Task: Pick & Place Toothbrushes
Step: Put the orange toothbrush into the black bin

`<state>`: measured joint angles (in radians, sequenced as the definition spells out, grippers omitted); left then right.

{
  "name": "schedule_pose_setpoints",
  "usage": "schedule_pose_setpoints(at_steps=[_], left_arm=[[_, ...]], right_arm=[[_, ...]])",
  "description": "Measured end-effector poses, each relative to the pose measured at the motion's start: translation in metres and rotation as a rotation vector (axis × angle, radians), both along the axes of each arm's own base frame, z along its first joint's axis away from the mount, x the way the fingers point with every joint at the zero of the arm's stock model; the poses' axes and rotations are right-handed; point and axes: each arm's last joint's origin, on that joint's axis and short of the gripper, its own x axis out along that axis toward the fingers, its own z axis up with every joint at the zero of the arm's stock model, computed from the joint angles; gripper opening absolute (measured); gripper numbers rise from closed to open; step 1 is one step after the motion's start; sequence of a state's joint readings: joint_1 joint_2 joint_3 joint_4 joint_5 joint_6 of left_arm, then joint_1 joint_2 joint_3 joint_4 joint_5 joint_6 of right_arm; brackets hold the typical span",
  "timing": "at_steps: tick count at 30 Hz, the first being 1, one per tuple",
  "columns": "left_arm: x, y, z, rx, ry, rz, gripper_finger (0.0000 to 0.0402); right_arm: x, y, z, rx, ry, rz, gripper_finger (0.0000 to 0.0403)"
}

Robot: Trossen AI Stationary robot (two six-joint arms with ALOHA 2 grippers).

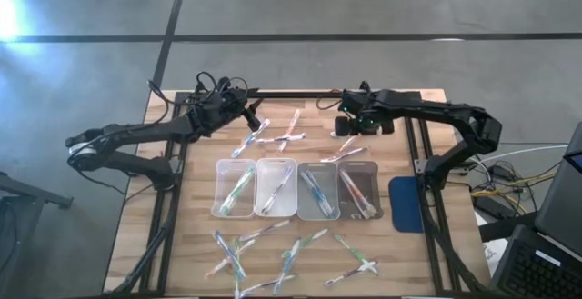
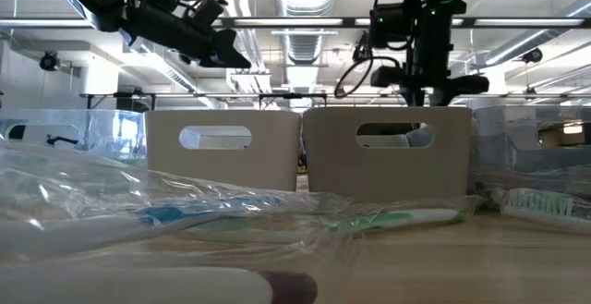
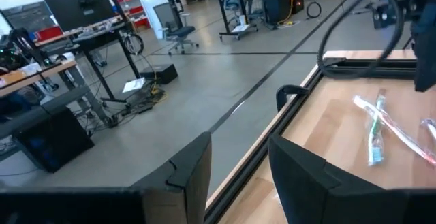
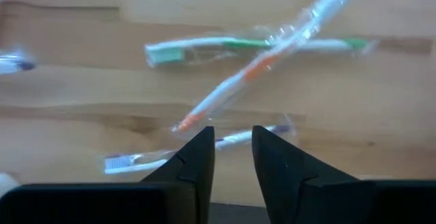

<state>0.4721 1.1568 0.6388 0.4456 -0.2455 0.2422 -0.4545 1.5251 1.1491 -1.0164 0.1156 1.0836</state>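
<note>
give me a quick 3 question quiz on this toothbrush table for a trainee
1. How many trays sit in the middle row?
2. True or false: the right gripper is holding a toothbrush.
3. The blue pad lies on which arm's side: A) left, B) right?

Key: 1. Four. 2. False; its fingers hang apart and empty above a purple-accented toothbrush. 3. B.

Row of four trays blocks the counter middle. Loose toothbrushes clutter the 6 o'clock strip and more sit around 12. Bare wood at 9 o'clock gives a claw room.
</note>
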Motion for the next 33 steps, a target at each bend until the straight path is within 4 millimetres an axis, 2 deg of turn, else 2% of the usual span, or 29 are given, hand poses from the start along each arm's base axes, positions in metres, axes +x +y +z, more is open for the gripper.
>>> schedule_pose_setpoints(at_steps=[7, 16, 22, 33], left_arm=[[0.0, 0.0, 0.002, 0.024, -0.004, -0.005, 0.0151], [0.002, -0.003, 0.006, 0.04, -0.045, -0.121, 0.0151], [0.003, -0.003, 0.008, 0.052, -0.059, -0.133, 0.0151], [0.003, -0.003, 0.009, 0.07, -0.066, -0.134, 0.0151]], right_arm=[[-0.005, 0.007, -0.021, 0.029, 0.008, -0.127, 0.0147], [-0.003, 0.005, -0.047, 0.011, -0.111, -0.226, 0.0187], [-0.008, 0.001, -0.059, -0.009, -0.136, -0.278, 0.0191], [-0.016, -0.004, -0.077, -0.029, -0.161, -0.308, 0.017]])
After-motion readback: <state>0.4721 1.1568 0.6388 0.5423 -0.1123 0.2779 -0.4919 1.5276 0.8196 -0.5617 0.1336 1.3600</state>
